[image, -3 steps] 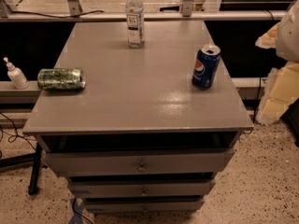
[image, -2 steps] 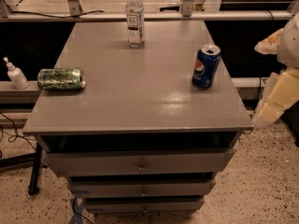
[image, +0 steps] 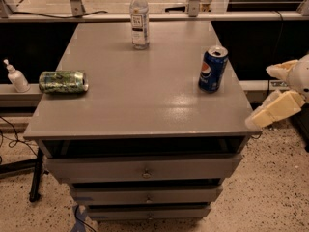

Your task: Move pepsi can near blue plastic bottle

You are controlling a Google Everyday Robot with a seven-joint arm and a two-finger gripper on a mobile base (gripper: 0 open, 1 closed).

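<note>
The pepsi can (image: 213, 68) stands upright near the right edge of the grey cabinet top (image: 145, 100). The blue plastic bottle (image: 139, 18), clear with a white cap and a label, stands upright at the far middle of the top. My gripper (image: 261, 96) is at the right edge of the camera view, off the table's right front corner, lower than the can and to its right. Its cream fingers (image: 275, 111) are spread open and hold nothing.
A green patterned can (image: 63, 81) lies on its side near the left edge of the top. A small white pump bottle (image: 15, 76) stands on a ledge left of the cabinet. The cabinet has drawers (image: 145, 170) in front. Metal frame legs stand behind it.
My gripper has moved down and a little left, closer to the table's right front corner. The cans and the bottle have not moved.
</note>
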